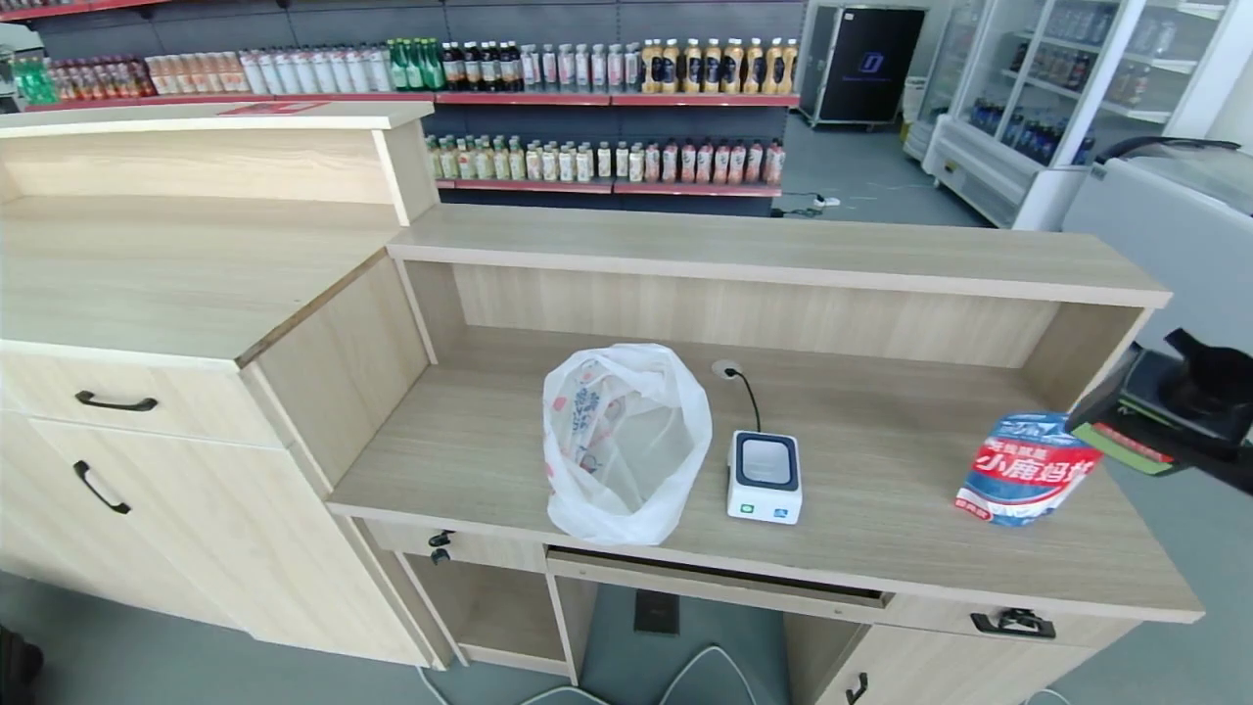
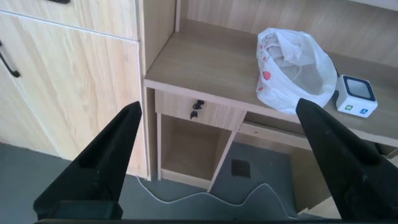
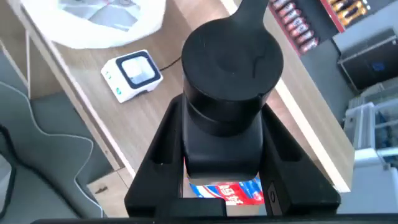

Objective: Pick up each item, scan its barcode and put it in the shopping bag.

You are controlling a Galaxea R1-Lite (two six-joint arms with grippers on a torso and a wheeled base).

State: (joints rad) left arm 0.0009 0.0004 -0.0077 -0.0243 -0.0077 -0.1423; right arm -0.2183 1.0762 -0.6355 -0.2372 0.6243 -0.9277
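Note:
A white plastic shopping bag (image 1: 626, 441) lies open-mouthed on the wooden counter (image 1: 881, 548). A white barcode scanner (image 1: 764, 475) sits just right of it. Farther right stands a red, white and blue snack pouch (image 1: 1026, 468). My right gripper (image 1: 1087, 426) is at the pouch's upper right corner; the right wrist view looks past a black item held in the gripper down onto the pouch (image 3: 233, 191) and the scanner (image 3: 132, 73). My left gripper (image 2: 217, 106) hangs open and empty, low and left of the counter, with the bag (image 2: 292, 68) ahead of it.
A raised ledge (image 1: 773, 250) runs along the counter's back, and a taller cabinet (image 1: 176, 284) stands to the left. The scanner's cable (image 1: 749, 397) runs to a hole behind it. Drink shelves and fridges line the room behind.

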